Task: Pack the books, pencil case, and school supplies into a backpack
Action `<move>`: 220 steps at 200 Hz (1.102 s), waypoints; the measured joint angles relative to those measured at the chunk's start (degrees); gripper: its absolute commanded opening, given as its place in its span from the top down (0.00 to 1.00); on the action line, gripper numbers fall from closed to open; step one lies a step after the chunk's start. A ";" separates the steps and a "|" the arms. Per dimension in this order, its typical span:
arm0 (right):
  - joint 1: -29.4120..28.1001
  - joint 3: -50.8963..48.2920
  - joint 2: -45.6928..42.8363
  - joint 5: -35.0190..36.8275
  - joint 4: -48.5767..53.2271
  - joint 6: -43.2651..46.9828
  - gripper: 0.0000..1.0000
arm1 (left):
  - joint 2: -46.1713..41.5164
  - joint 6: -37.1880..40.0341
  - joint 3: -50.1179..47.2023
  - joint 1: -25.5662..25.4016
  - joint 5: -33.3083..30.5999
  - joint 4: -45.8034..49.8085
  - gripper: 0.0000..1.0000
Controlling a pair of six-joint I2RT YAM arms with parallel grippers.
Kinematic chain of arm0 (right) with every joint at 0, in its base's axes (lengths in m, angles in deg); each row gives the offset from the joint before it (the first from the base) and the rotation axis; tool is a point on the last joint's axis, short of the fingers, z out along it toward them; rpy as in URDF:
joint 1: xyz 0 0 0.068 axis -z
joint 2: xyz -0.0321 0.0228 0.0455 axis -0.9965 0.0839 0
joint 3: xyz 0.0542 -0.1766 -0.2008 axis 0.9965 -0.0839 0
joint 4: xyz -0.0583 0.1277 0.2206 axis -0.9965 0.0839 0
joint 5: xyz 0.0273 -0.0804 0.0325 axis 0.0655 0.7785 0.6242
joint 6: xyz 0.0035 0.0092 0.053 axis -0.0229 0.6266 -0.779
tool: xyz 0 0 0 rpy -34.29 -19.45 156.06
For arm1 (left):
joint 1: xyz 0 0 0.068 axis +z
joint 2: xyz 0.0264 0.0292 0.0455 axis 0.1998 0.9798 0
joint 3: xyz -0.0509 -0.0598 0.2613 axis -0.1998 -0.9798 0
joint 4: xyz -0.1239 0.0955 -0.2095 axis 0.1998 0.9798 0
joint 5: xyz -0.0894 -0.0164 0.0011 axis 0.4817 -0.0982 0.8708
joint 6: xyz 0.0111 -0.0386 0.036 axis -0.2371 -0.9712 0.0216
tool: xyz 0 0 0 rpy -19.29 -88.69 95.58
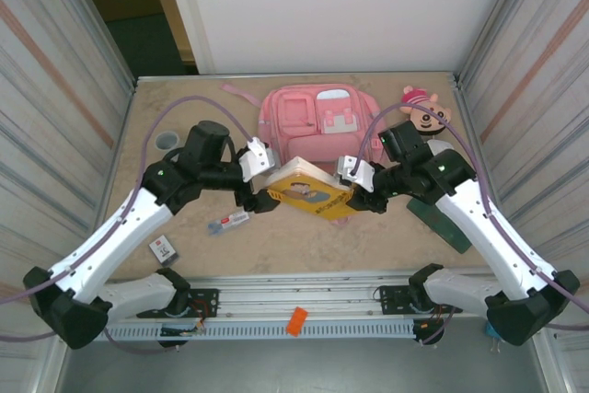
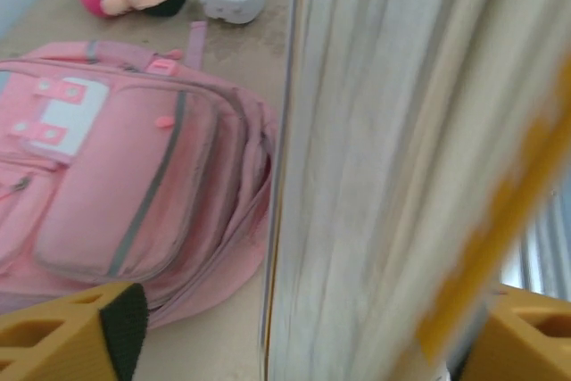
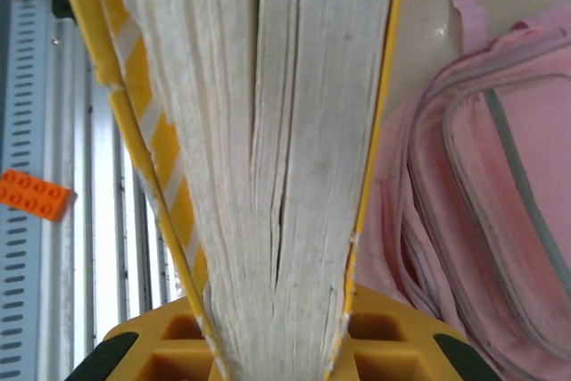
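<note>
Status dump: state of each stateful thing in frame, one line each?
book: closed, tilted, clamped at one edge by the right gripper.
right gripper: shut on the book.
left gripper: open, straddling the book's other edge, gap on one side.
backpack: flat on the table, front up, zips look closed.
stick pack: loose on the table, not packed.
square piece: loose on the table, not packed.

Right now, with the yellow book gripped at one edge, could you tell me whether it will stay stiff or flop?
The book will probably flex a little: its covers look thin and soft, and the pages fan apart above the right pincer. The thick page block suggests it is heavy, so gripped at one edge it may sag or swivel.
</note>
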 measured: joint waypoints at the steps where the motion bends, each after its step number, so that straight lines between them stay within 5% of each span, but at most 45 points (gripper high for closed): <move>1: 0.00 0.02 0.04 -0.07 0.02 0.00 1.00 | 0.07 0.11 0.02 0.00 0.15 0.00 0.25; 29: 0.02 0.39 0.85 -0.81 -0.07 0.07 0.97 | 1.44 -0.63 0.20 0.00 5.49 -1.77 0.68; 46: 0.61 0.39 0.94 -1.38 -0.22 0.37 0.76 | 1.01 -1.79 0.20 0.00 7.80 -3.06 0.92; 64: 3.80 0.37 0.68 -4.46 -1.86 -0.17 0.54 | -0.76 -3.10 -1.33 0.09 8.48 -5.35 0.99; 91: 11.21 -4.33 -4.28 -13.03 -11.54 -6.97 0.36 | -4.87 -8.66 -7.56 2.97 11.02 -12.90 1.00; 136: 16.59 -21.53 -14.32 -26.23 -39.19 -33.55 0.31 | -7.08 -21.84 -15.61 4.90 14.71 -29.90 1.00; 188: 17.33 -27.61 -14.19 -32.04 -59.45 -53.44 0.37 | -6.29 -32.44 -16.76 4.92 17.33 -46.80 0.99; 203: 17.49 -28.00 -14.16 -32.98 -64.50 -57.88 0.63 | -5.92 -34.42 -17.20 4.92 17.35 -50.18 0.98; 212: 17.70 -28.20 -14.16 -33.22 -67.17 -59.58 0.99 | -5.57 -35.47 -17.44 4.92 17.38 -51.54 0.94; 220: 17.79 -28.35 -14.08 -33.68 -68.87 -60.74 1.00 | -5.22 -36.15 -17.49 4.92 17.29 -52.41 0.86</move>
